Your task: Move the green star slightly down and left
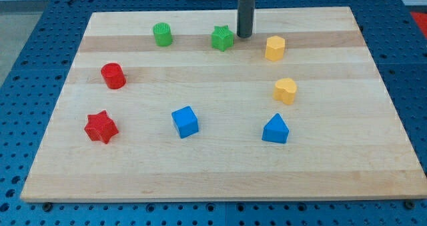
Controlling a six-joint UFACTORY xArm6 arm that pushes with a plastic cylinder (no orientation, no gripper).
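The green star (222,38) lies on the wooden board (220,159) near the view's top, a little right of centre. My tip (244,37) stands just to the star's right, very close to it; I cannot tell whether it touches. The rod rises straight up out of the view's top edge.
A green cylinder (162,34) is left of the star. A yellow hexagon block (275,48) and a yellow heart-like block (285,91) are at the right. A red cylinder (113,75), red star (101,127), blue cube (185,121) and blue triangle (275,129) lie lower.
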